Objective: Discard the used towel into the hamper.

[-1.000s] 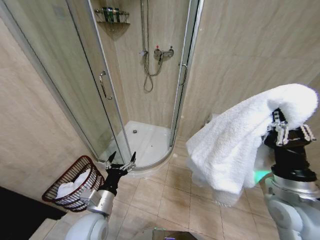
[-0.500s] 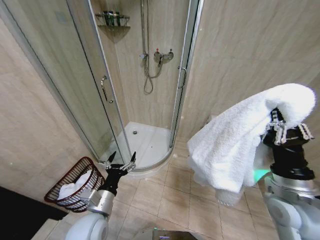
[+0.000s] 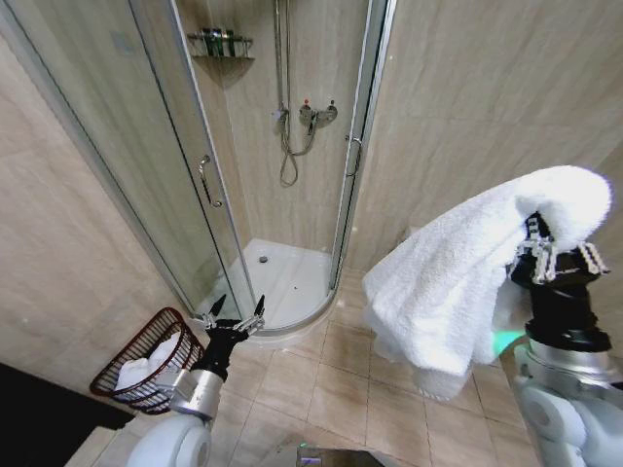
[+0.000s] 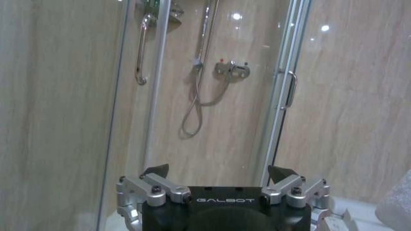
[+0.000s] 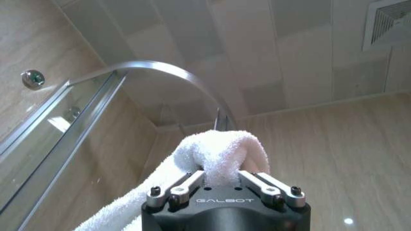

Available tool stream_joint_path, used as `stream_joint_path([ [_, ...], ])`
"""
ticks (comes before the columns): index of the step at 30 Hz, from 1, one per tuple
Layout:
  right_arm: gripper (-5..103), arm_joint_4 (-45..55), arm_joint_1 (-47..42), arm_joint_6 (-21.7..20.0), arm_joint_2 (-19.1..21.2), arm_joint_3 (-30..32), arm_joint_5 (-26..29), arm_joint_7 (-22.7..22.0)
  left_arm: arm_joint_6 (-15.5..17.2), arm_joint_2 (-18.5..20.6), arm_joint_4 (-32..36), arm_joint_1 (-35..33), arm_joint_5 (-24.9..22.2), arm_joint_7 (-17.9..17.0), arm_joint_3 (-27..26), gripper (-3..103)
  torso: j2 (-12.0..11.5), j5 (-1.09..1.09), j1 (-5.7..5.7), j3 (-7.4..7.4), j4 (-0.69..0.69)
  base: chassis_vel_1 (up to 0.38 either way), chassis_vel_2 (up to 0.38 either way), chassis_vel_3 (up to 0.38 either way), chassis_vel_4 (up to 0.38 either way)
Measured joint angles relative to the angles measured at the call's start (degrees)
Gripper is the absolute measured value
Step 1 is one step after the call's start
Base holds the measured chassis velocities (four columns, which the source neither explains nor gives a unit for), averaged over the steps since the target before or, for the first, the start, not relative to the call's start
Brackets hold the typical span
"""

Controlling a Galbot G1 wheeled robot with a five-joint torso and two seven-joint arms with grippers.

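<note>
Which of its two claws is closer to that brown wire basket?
Left. The left gripper hangs open just beside the hamper; the right gripper, clutching the white towel, is across the floor.

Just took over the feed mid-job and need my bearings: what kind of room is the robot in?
A tiled bathroom, most likely. A glass corner shower enclosure stands ahead, with a mixer tap and hose on its wall. A wire hamper sits on the floor, and the right end effector holds a white towel.

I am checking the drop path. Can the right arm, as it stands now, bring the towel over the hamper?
Probably not yet. The right hand holds the towel high on the robot's right, while the hamper stands on the floor at its far left, beyond the open left hand.
</note>
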State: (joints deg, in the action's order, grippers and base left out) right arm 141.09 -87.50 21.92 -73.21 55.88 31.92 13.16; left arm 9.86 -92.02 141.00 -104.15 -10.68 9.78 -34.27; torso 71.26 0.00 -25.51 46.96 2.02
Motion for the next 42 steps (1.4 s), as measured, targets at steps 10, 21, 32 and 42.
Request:
stream_joint_path([
  [10,9,0.5,-0.9,0.4,-0.4,0.4,0.1,0.2,0.0,0.0,0.0,0.0,0.0,0.0,0.0,100,3.3,0.0,-1.51,1.83,0.0,0.0,0.0,0.0,0.0],
  [21,9,0.7,-0.5,0.2,-0.5,0.1,0.1,0.1,0.0,0.0,0.0,0.0,0.0,0.0,0.0,100,6.7,0.0,-3.06,3.62,0.0,0.0,0.0,0.0,0.0],
  [32,9,-0.1,-0.2,0.3,-0.3,0.2,0.2,0.2,0.0,0.0,0.0,0.0,0.0,0.0,0.0,100,10.6,0.0,-4.88,5.72,0.0,0.0,0.0,0.0,0.0],
  [42,9,-0.8,0.6,0.5,-0.2,-0.4,-0.1,0.9,0.0,0.0,0.0,0.0,0.0,0.0,0.0,100,12.4,0.0,-5.69,6.73,0.0,0.0,0.0,0.0,0.0],
])
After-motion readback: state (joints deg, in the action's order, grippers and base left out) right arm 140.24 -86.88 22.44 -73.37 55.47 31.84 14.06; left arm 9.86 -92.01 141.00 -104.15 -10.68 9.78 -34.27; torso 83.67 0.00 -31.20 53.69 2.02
